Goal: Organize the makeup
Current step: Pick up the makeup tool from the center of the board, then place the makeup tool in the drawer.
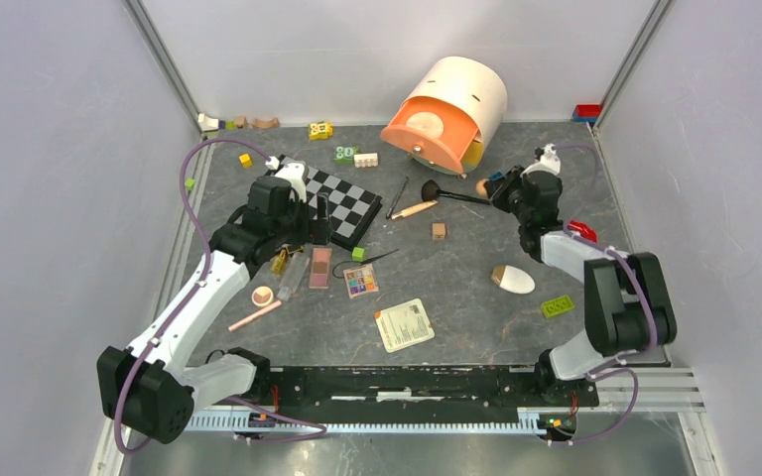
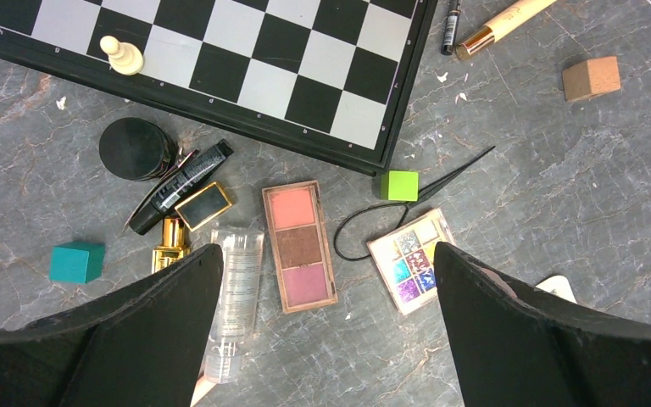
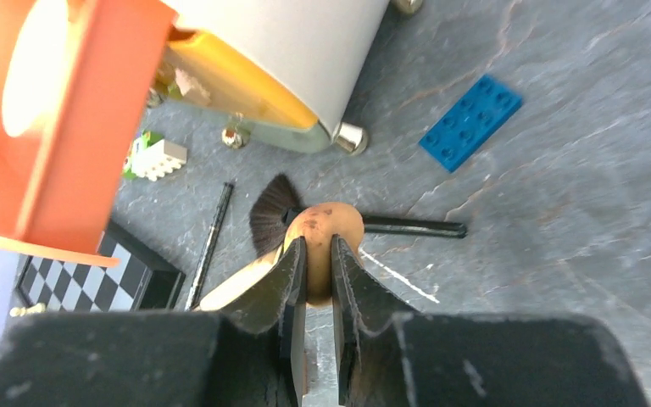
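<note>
My left gripper [image 1: 316,224] hangs open and empty by the chessboard's near edge. In its wrist view the open jaws [image 2: 326,251] straddle a pink eyeshadow palette [image 2: 299,246], with a clear tube [image 2: 236,292] to the left and a multicolour palette [image 2: 411,259] to the right. A round peach compact [image 1: 263,295] and a pink pencil [image 1: 255,315] lie nearer the front. My right gripper [image 3: 318,246] is shut on a small peach rounded sponge [image 3: 331,229], just above a black brush [image 3: 273,222]. A wooden-handled brush [image 1: 414,209] lies left of it. A white egg-shaped sponge [image 1: 513,280] lies at the right.
A cream-and-orange drawer organiser [image 1: 446,114] lies tipped at the back. The chessboard [image 2: 246,68] carries a white pawn [image 2: 125,56]. A black jar [image 2: 136,148], a mascara tube [image 2: 182,185] and a gold lipstick [image 2: 169,242] lie by it. Toy cubes, bricks and a card [image 1: 404,324] are scattered about.
</note>
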`<move>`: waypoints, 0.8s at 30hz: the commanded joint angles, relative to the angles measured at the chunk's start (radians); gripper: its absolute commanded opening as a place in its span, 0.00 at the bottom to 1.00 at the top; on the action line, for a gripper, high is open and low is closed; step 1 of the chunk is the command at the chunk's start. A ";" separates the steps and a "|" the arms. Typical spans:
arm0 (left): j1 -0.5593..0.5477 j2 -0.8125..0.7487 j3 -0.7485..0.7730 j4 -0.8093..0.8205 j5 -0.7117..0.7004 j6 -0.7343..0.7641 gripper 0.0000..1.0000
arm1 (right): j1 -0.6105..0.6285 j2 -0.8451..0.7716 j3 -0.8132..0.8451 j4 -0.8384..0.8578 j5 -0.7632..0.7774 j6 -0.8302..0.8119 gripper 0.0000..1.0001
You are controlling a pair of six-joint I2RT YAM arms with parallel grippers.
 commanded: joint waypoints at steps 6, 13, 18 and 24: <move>0.004 -0.012 -0.002 0.027 0.013 0.023 1.00 | -0.008 -0.220 0.100 -0.167 0.139 -0.152 0.19; 0.004 -0.013 -0.002 0.027 -0.002 0.020 1.00 | -0.002 -0.225 0.186 -0.128 0.024 -0.124 0.19; 0.005 -0.009 -0.002 0.027 -0.003 0.017 1.00 | 0.026 -0.164 0.274 -0.115 -0.021 -0.118 0.20; 0.004 -0.007 -0.004 0.029 -0.010 0.017 1.00 | 0.080 -0.076 0.379 -0.110 0.001 -0.129 0.21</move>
